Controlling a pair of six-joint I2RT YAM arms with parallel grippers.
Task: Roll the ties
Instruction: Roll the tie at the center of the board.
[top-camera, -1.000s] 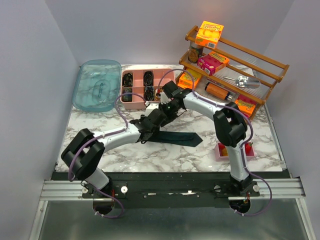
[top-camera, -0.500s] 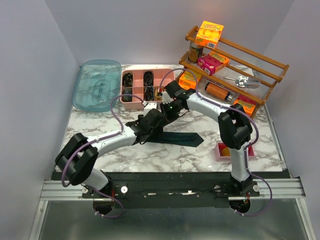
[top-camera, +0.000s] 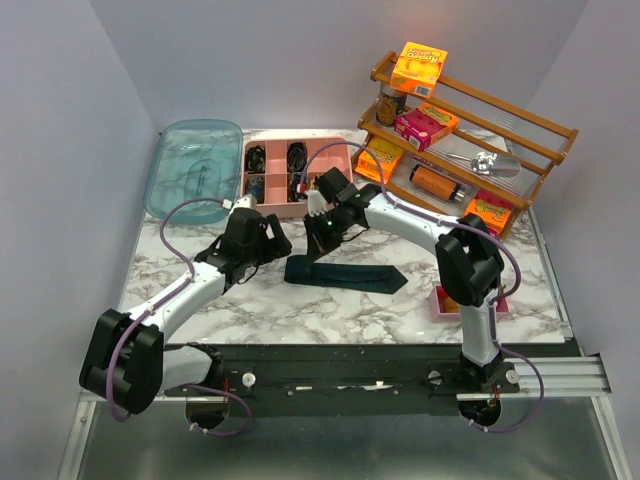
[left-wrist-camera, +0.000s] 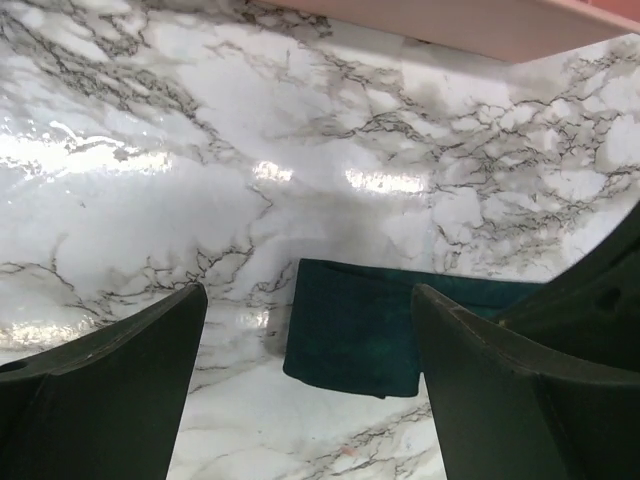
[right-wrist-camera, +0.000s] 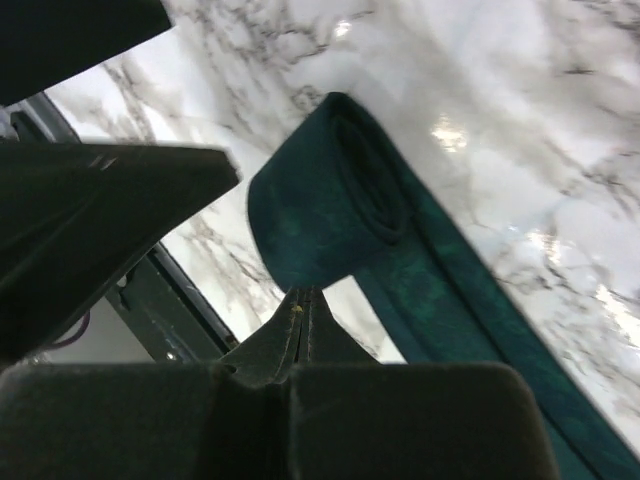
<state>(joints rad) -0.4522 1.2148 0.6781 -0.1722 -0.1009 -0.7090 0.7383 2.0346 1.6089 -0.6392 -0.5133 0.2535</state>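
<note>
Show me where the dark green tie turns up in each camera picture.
Top external: the tie lies mid-table, stretching rightwards.
Left wrist: the tie is at bottom centre, one end only.
Right wrist: the tie is at centre, rolled end, strip running lower right.
Shared landmark: the marble tabletop beneath it.

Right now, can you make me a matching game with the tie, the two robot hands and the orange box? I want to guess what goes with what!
Things:
1. tie
2. left gripper
3. right gripper
4. orange box

Place or state:
A. jaws wide open
B. on top of the wooden rack
C. partly rolled, on the marble table
D. jaws shut on the tie's rolled end

Pairs: 1-C, 2-A, 3-D, 4-B
</note>
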